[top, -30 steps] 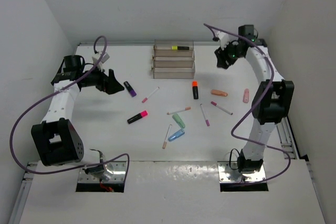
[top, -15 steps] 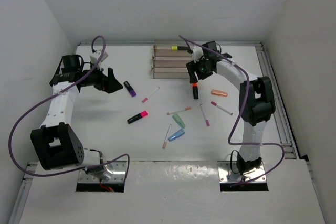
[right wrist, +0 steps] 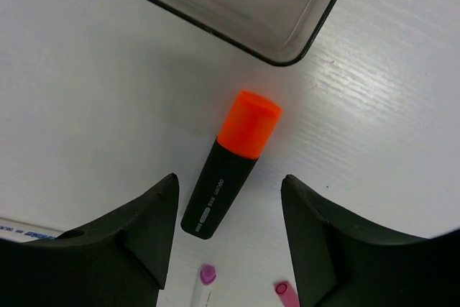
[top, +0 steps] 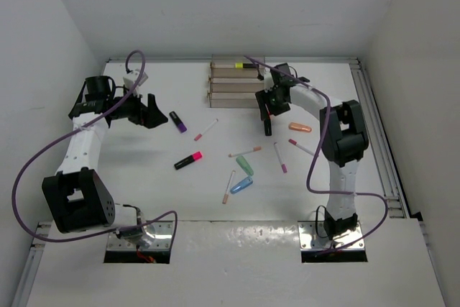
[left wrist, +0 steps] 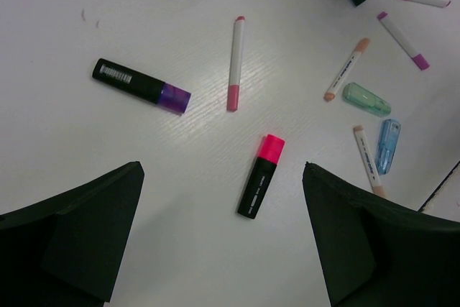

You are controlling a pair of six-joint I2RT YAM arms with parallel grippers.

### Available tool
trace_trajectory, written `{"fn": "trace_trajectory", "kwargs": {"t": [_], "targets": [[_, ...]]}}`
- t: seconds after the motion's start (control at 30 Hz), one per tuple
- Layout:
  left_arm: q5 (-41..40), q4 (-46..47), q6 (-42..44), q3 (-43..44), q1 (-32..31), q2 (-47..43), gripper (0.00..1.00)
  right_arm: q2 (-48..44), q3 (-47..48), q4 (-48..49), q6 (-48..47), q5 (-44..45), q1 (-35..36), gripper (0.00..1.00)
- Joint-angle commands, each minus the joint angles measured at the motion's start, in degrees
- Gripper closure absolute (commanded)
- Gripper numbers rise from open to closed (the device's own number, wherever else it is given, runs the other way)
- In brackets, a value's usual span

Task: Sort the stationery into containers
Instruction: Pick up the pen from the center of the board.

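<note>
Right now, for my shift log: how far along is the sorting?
Barely begun. Done: one yellow highlighter lies in the rear tray. In hand: the right end effector hangs open over the orange highlighter, not gripping. Remaining: the purple highlighter, pink highlighter, pens and pastel pieces lie loose on the table.

Can barely see the orange highlighter (top: 268,131) from above, cap end buried under the right gripper (top: 267,111). Getting only its black butt end on the left wrist cam too, rest clipped by the top edge. Losing the far side of the tray (right wrist: 237,5) off the right wrist cam, plus most of two pink-tipped pens (right wrist: 208,276) at the bottom. Can't read the highlighter's tiny print.
</note>
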Motion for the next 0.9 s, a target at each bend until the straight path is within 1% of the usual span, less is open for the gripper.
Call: {"fn": "trace_trajectory", "kwargs": {"t": [0.0,0.1,0.13,0.23,0.4,0.6,0.7,0.73,0.8,0.83,0.87], "targets": [[0.1,1.8,-0.8,-0.3,0.8,-1.9,0.00,-0.1,-1.5,0.2,2.1,1.9,0.4,0.42],[-0.2,1.8,-0.8,-0.2,0.7,-2.1,0.00,-0.1,-2.6,0.3,3.1,3.5,0.3,0.47],[-0.3,1.9,-0.8,-0.2,0.7,-2.2,0.00,-0.1,-2.7,0.5,3.8,3.7,0.5,0.47],[-0.5,1.9,-1.2,-0.1,0.5,-2.2,0.00,0.4,-3.2,0.8,6.2,5.8,0.8,0.47],[-0.4,1.9,-1.4,-0.5,0.7,-2.2,0.00,1.8,-2.4,0.5,9.0,5.1,0.9,0.46],[-1.0,1.9,-1.2,-0.6,0.8,-2.4,0.00,2.8,-1.2,0.4,10.2,4.0,0.9,0.45],[-1.0,1.9,-1.4,-0.7,0.7,-2.4,0.00,3.5,-1.1,0.5,9.9,3.9,0.8,0.52],[-1.0,2.1,-1.5,-0.8,0.7,-2.3,0.00,3.5,-0.7,0.5,9.5,3.9,0.8,0.60],[-1.0,2.1,-1.5,-0.8,0.7,-2.3,0.00,3.5,-0.4,0.4,8.1,3.9,0.8,0.70],[-1.2,2.2,-1.5,-0.8,0.8,-2.3,0.00,3.4,-0.3,0.3,7.5,3.8,0.8,0.79],[-1.1,2.1,-1.5,-0.8,0.7,-2.4,0.00,3.1,-0.2,0.3,6.0,3.7,0.8,0.83]]}}
